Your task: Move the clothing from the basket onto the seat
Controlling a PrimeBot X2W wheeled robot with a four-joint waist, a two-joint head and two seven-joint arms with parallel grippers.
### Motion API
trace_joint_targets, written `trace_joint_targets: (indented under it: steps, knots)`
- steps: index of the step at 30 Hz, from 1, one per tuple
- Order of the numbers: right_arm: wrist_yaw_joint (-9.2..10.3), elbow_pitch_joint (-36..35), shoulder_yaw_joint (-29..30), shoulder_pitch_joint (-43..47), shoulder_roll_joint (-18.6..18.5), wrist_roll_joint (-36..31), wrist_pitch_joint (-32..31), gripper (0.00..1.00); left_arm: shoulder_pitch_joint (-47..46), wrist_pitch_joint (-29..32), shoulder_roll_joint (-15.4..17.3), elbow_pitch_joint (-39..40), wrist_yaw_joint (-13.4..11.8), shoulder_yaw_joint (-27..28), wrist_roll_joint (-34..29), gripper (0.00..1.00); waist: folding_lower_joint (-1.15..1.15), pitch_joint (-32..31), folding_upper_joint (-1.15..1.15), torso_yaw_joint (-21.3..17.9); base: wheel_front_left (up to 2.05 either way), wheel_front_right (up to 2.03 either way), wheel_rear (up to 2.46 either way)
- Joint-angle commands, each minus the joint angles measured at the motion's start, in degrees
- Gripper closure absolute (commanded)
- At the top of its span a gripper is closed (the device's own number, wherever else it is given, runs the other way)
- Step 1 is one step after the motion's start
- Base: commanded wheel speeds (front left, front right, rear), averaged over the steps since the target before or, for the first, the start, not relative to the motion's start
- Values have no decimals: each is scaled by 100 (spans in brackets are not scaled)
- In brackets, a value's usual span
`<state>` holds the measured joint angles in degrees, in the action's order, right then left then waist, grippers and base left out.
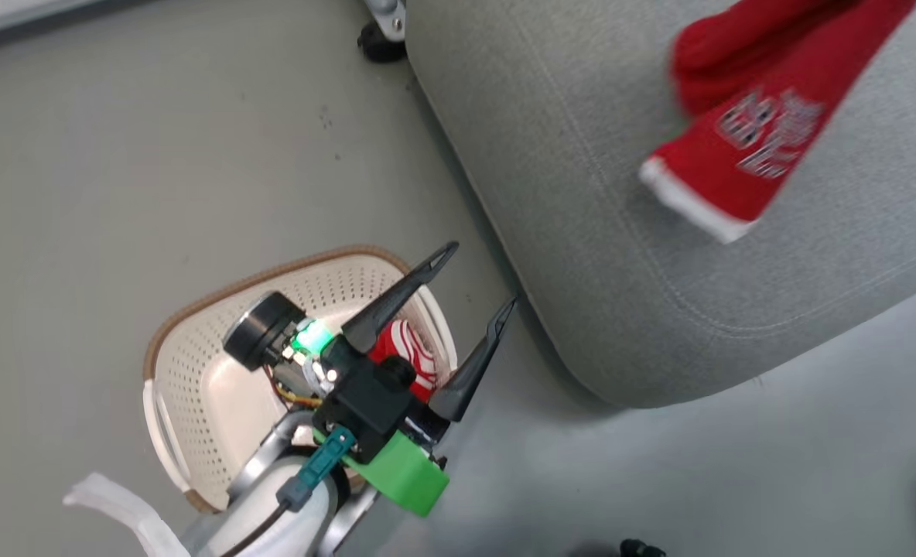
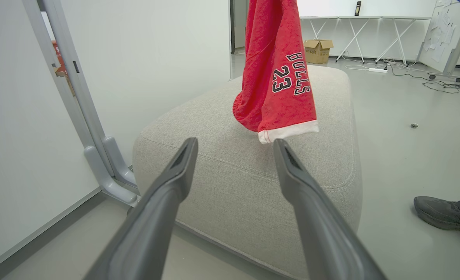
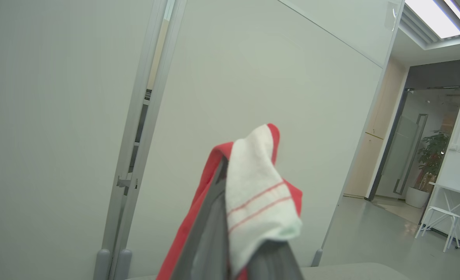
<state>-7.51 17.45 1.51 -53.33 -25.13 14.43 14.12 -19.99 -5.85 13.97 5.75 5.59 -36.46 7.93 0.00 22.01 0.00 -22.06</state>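
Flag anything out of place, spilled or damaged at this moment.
Nothing spilled or damaged. The numbered garment dangles from the shut right gripper over the seat, not laid down yet. A striped garment lies in the basket; the left gripper is open. A person's shoe is near the seat.

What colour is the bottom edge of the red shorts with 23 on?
White. The shorts show their hem best in the left wrist view.

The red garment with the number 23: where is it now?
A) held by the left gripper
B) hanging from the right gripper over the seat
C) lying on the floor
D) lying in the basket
B: the numbered garment hangs above the seat, its top pinched in the shut right gripper.
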Motion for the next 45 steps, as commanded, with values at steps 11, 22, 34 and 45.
trace_joint_targets:
  steps: [11,22,34,45]
  knots:
    - [4,1340,231,-683,-481,169,38,100,-637,28,172,117,97,-161,-85,0,0,1472,0,762,0,0,0]
    - [5,2173,313,396,210,535,112,65,-826,-76,183,-92,120,-268,-21,0,0,1479,0,767,0,0,0]
    - [4,1333,935,1893,979,91,111,0,-540,-412,61,-502,-142,-172,148,0,0,762,0,828,0,0,0]
    - [4,210,828,3255,1781,-520,112,0,-27,-799,-44,-980,-659,288,545,0,0,-215,0,1122,0,0,0]
